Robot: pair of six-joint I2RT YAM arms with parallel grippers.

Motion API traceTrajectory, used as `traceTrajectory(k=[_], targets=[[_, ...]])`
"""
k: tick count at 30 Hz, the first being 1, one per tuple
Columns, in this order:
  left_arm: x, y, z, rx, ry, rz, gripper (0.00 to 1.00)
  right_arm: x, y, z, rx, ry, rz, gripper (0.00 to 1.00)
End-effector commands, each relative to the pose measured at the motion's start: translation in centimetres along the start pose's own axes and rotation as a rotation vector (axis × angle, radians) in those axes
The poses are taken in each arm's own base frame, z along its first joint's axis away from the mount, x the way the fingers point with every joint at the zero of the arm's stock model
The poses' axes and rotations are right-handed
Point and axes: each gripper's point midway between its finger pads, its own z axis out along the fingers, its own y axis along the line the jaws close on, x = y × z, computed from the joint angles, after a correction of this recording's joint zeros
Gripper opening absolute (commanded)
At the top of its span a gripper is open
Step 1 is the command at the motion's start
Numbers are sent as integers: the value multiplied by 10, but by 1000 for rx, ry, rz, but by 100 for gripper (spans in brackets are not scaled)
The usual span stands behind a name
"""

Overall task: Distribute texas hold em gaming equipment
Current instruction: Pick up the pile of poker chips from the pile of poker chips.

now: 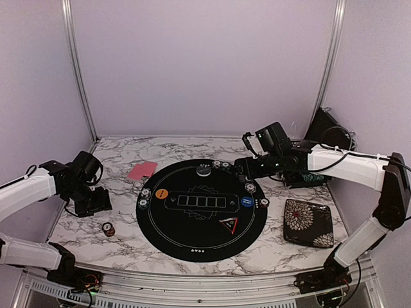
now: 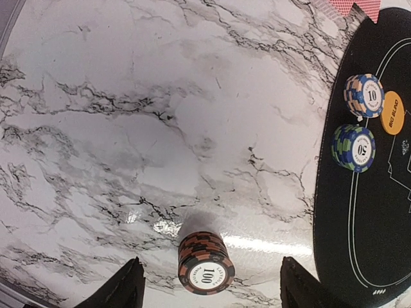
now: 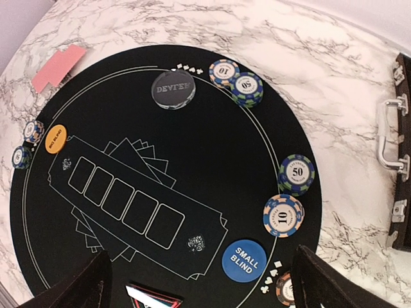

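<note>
A brown-and-black "100" chip stack (image 2: pixel 206 263) stands on the marble between the two fingers of my left gripper (image 2: pixel 209 290), which is open and clear of it on both sides. In the top view this stack (image 1: pixel 109 229) lies left of the mat, just in front of the left gripper (image 1: pixel 96 204). My right gripper (image 3: pixel 205 292) hovers open and empty over the mat's far right part (image 1: pixel 247 168). Below it lie the blue button (image 3: pixel 244 260), the "50" (image 3: pixel 297 174) and "10" (image 3: pixel 283 215) stacks, and the triangle marker (image 3: pixel 154 298). Pink cards (image 1: pixel 142 170) lie off the mat's far left.
The round black mat (image 1: pixel 192 237) also carries an orange button (image 1: pixel 161 192), a grey dealer disc (image 1: pixel 203 171), and chip stacks at its left (image 1: pixel 144 198) and far (image 1: pixel 221 165) rims. A floral case (image 1: pixel 308 222) lies at right, and a black case (image 3: pixel 401 154) behind.
</note>
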Motion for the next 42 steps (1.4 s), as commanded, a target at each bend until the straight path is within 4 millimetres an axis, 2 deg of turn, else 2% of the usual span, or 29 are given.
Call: traceTrajectory(k=[1,15,42], targets=[[19,14,2,-73,36,-20,74,-25,19,-5,-68,-64,-43,94],[47,16,18,-152,89,9,73,-25,26,-4,-111,-68,-72,94],[60,9,38,-163,142,29,64,-22,23,-1,-108,-64,-78,94]])
